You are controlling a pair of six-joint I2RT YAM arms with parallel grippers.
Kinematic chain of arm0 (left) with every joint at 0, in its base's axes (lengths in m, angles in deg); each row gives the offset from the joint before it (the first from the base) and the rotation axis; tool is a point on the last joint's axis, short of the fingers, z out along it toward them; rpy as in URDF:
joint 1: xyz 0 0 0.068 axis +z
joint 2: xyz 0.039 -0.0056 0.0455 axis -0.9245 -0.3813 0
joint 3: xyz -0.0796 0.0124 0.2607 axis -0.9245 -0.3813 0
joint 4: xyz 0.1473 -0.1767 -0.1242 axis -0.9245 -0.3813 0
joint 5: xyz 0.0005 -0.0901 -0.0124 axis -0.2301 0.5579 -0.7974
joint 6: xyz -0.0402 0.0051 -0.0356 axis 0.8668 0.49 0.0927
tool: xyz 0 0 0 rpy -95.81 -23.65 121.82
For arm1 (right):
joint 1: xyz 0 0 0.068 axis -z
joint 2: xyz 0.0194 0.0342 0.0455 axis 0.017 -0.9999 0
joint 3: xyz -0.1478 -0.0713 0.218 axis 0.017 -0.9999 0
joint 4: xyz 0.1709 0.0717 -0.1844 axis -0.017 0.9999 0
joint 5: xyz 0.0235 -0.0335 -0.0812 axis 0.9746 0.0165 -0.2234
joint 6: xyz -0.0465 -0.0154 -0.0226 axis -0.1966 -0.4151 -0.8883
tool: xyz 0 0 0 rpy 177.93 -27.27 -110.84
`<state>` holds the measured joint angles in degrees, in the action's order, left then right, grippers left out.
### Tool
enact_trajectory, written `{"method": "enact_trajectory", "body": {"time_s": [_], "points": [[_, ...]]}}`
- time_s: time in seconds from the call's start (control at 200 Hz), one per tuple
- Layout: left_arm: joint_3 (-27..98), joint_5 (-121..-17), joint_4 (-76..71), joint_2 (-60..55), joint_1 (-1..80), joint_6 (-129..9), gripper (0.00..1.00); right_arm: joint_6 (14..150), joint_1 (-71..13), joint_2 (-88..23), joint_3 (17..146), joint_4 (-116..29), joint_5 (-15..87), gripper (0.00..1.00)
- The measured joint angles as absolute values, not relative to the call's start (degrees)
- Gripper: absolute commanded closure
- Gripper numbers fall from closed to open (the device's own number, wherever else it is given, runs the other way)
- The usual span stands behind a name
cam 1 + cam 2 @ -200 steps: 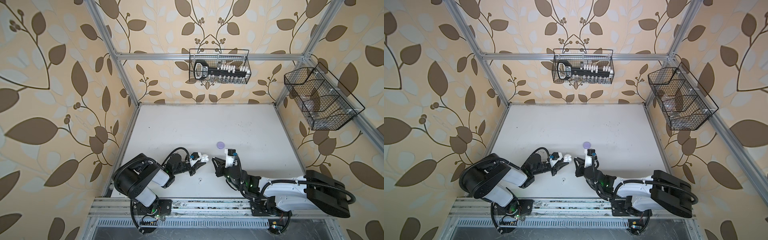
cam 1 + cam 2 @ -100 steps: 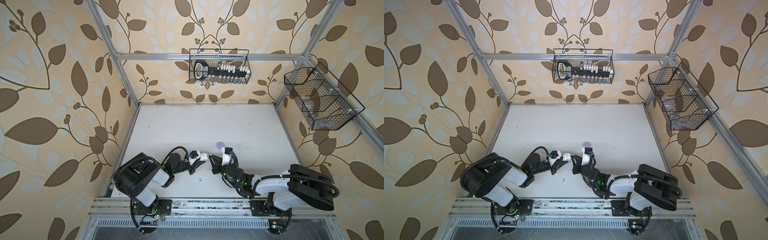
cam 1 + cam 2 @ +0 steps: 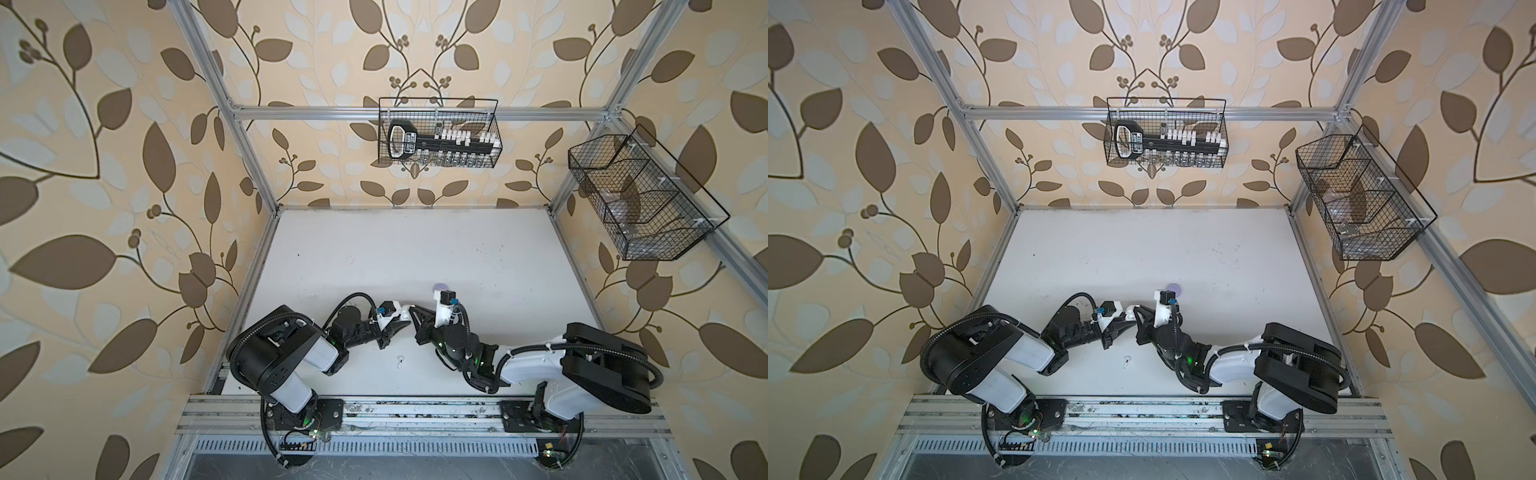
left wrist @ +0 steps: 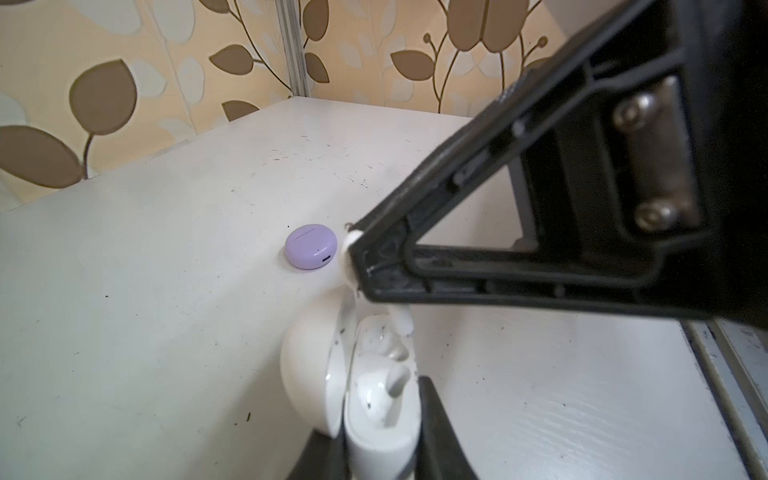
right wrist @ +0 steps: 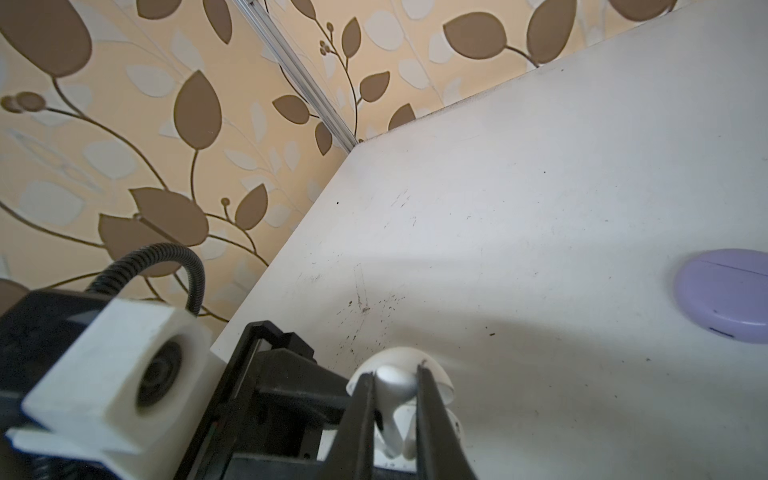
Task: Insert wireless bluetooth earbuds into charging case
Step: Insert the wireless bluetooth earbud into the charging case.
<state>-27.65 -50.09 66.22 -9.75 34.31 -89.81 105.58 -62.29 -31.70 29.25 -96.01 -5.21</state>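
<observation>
A white earbud (image 5: 395, 386) is pinched in the right gripper (image 5: 395, 371), stem down over the open white charging case (image 4: 374, 407), which the left gripper (image 4: 378, 453) clamps. A second white earbud (image 3: 400, 362) lies loose on the table (image 3: 415, 249), and a closed lavender case (image 4: 311, 247) sits nearby.

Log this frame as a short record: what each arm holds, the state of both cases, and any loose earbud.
left gripper: fingers shut on the white case, whose lid is open
right gripper: fingers shut on a white earbud, stem at the case's opening
lavender case: closed, flat on the table, untouched
loose earbud: white, lying on the table near the arm bases
lavender earbuds: none visible
white case slots: cannot tell if one is filled
</observation>
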Motion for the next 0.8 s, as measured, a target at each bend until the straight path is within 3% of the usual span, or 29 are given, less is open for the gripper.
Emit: {"method": "enact_trajectory", "body": {"time_s": [0.8], "points": [[-27.65, -50.09, 66.72, -10.38, 34.33, -88.79, 0.91, 105.34, -62.01, -35.19, 29.32, -97.56, -4.57, 0.86]]}}
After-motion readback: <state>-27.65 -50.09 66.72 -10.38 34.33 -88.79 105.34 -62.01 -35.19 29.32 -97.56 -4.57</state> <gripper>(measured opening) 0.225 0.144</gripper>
